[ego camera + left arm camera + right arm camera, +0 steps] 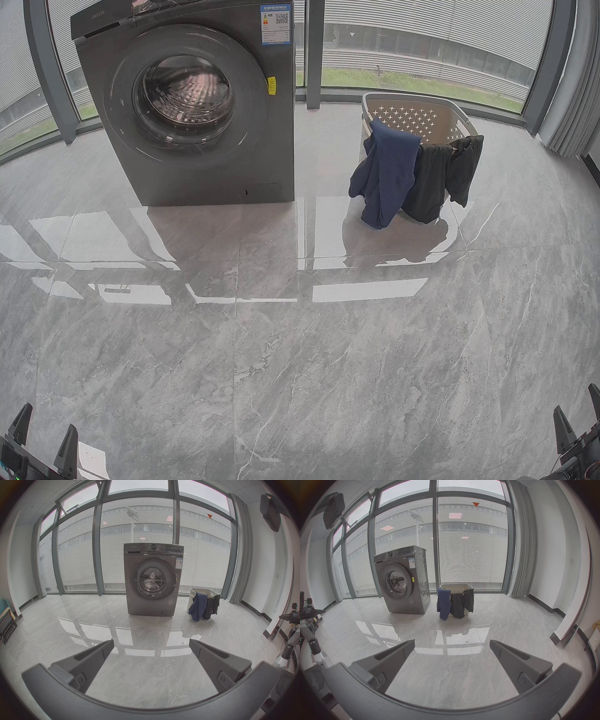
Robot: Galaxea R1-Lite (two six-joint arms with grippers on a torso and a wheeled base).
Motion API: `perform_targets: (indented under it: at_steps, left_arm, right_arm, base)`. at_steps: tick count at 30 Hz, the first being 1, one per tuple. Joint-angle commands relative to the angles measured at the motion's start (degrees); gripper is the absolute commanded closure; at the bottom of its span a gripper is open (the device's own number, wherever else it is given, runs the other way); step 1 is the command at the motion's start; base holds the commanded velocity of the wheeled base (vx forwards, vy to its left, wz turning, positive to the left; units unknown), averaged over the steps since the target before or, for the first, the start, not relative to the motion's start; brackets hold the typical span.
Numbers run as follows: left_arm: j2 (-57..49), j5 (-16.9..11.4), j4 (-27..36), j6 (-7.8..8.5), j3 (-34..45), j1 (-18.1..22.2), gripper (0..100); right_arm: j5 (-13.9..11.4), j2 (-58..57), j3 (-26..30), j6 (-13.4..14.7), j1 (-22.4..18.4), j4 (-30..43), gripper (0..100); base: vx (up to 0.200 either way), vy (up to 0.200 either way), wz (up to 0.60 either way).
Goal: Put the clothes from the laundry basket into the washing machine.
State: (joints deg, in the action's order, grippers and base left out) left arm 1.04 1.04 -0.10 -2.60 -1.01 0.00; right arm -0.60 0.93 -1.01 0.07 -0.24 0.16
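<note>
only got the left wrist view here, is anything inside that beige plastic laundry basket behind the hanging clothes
Observer: The head view looks down into the beige plastic laundry basket. The star-punched back wall is bare. The dark blue garment and the dark grey clothes are draped over the front rim. The bottom is hidden behind them.
Operator: ok and is the right hand free to grab
Observer: Yes. The right wrist view shows the right hand with its fingers spread wide and nothing between them. It faces the basket from a distance.
</note>
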Motion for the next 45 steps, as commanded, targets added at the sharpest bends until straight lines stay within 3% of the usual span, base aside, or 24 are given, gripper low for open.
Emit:
perform_targets:
  at_steps: [1,22,31,45]
  left_arm:
    - [-0.60,0.02,0.01,-0.04,1.01,0.00,0]
    - [-0.68,0.02,0.01,-0.04,1.01,0.00,0]
    - [-0.68,0.11,0.01,-0.04,0.92,0.00,0]
    - [-0.68,0.19,0.01,-0.13,1.01,0.00,0]
  right_arm:
    - [-0.02,-0.75,0.92,0.01,-0.02,0.02,0]
    - [-0.02,-0.75,0.92,0.10,-0.11,0.02,0]
    - [-0.02,-0.66,0.92,0.10,-0.11,-0.07,0]
    - [0.07,-0.66,0.92,0.19,-0.11,0.02,0]
  base:
    - [0.000,0.000,0.00]
    - [0.171,0.000,0.00]
    - [0.000,0.000,-0.20]
    - [0.000,-0.200,0.00]
